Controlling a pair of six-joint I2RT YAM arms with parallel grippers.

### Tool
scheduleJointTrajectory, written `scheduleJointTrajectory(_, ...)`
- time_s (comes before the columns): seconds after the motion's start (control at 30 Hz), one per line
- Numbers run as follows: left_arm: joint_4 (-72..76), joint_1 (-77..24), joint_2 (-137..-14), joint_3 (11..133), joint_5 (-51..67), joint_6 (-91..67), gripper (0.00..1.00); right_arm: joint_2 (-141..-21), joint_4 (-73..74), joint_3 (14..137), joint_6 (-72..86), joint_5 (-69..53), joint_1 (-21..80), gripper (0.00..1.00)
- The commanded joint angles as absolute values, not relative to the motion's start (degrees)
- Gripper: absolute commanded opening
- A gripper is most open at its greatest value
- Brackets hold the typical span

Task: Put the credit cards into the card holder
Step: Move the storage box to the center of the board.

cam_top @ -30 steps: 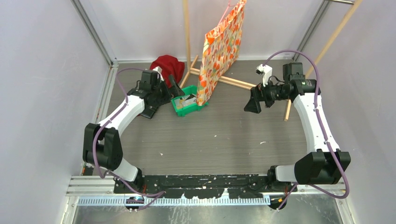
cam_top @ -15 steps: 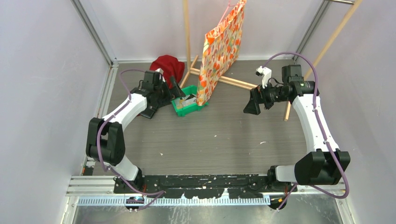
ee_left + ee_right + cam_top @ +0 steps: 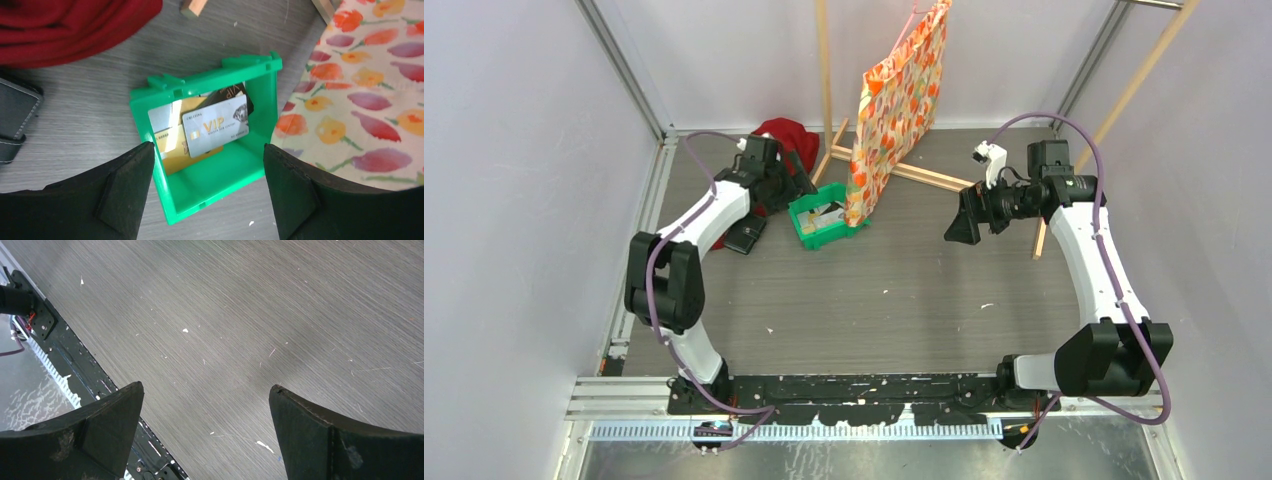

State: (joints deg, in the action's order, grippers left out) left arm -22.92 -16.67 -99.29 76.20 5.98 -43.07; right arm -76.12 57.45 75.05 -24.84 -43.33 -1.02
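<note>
The credit cards lie in a green tray [image 3: 220, 172]: a grey VIP card [image 3: 216, 125] on top, a yellow-gold card [image 3: 172, 150], a white-grey card [image 3: 160, 117] and a dark card [image 3: 239, 92]. The tray also shows in the top view [image 3: 809, 232]. The card holder [image 3: 746, 236], black and closed, lies on the table left of the tray; its edge shows in the left wrist view [image 3: 15, 112]. My left gripper [image 3: 207, 146] is open and empty, hovering over the tray; in the top view [image 3: 800, 187] it is at the tray's back-left. My right gripper [image 3: 205, 386] is open and empty above bare table, far right [image 3: 959, 228].
A red cloth [image 3: 786, 138] lies behind the card holder. A flowered gift bag [image 3: 899, 95] hangs from a wooden stand [image 3: 924, 175] and touches the tray's right side. Frame walls close in the left, back and right.
My left arm has swung back and to the right, bringing its wrist closer over the tray. The right arm has barely moved. Tray, cards and card holder have not moved.
</note>
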Motion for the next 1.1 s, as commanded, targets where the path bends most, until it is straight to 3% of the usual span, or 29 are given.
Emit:
scheduleJointTrajectory(0.0, -28.99, -18.75, -99.39, 80.97, -3.40, -41.43, 0.80, -75.26, 55.57, 74.92, -24.01, -43.52, -1.48, 1.00)
scheduleJointTrajectory(0.3, -30.86, -20.39, -98.41, 79.82, -13.07, -39.02, 0.64, -76.21, 54.23, 74.18, -22.88, -43.66, -1.58, 1.00)
scheduleJointTrajectory(1.07, -30.16, -20.39, -104.79, 79.18, -8.53, -36.88, 0.43, -76.97, 53.17, 73.39, -21.69, -43.55, -1.58, 1.00)
